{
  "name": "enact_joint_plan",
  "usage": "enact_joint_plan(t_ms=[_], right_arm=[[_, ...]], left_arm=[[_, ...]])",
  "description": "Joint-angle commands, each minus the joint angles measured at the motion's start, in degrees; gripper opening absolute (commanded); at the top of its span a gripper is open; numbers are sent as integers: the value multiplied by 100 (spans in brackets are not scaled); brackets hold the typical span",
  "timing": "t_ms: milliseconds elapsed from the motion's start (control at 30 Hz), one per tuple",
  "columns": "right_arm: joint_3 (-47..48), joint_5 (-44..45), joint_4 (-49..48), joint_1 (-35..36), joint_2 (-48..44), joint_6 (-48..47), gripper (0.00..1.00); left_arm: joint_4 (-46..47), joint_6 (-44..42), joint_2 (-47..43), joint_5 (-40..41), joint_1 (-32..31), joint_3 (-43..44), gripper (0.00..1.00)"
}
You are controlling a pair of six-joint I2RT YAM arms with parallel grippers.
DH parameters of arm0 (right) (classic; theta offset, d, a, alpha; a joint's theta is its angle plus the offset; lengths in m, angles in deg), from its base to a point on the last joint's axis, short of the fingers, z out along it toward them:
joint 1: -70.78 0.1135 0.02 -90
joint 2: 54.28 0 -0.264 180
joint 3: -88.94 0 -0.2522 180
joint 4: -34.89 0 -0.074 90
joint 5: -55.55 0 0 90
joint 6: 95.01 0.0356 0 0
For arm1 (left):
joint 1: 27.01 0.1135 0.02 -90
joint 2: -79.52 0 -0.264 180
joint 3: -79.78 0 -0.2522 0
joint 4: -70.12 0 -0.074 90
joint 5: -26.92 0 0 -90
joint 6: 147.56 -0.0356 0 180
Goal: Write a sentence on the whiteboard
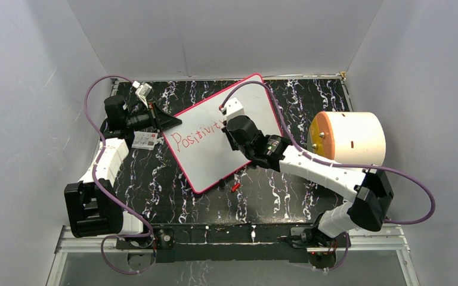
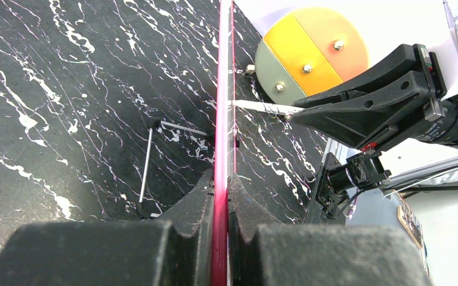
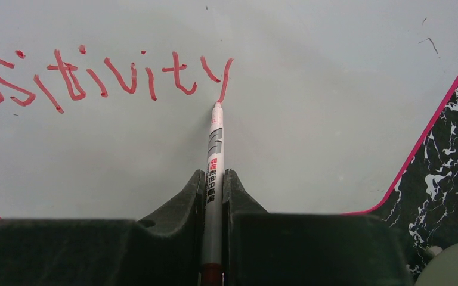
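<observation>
The whiteboard (image 1: 214, 164) lies tilted on the black marbled table, its pink-red frame (image 2: 223, 89) seen edge-on in the left wrist view. Red script reading "Positivity" (image 1: 198, 136) slants across it, and its letters (image 3: 113, 77) end in a "y". My left gripper (image 1: 170, 121) is shut on the board's left edge (image 2: 220, 182). Over the board's upper middle, my right gripper (image 1: 226, 122) is shut on a grey-and-white marker (image 3: 214, 149). The marker's tip touches the board at the foot of the "y" tail. Its pads (image 3: 198, 190) press both sides of the barrel.
A big white drum with an orange face (image 1: 346, 138) lies at the right of the table. A small white printed card (image 1: 145, 140) sits left of the board, and a red cap (image 1: 235, 187) lies below the board's near edge. Grey walls enclose the table.
</observation>
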Motion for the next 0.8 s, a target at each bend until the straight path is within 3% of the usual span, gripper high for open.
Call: enact_joint_plan(t_ms=[0,767], right_arm=[[97,-252,132,-5,-128,137,0],[-371,305,-282,626,-797,-110,0]], left_arm=[[-323,-495,149,591,-11,-99,0],[-331,-504,142,652,-9,-94,0]])
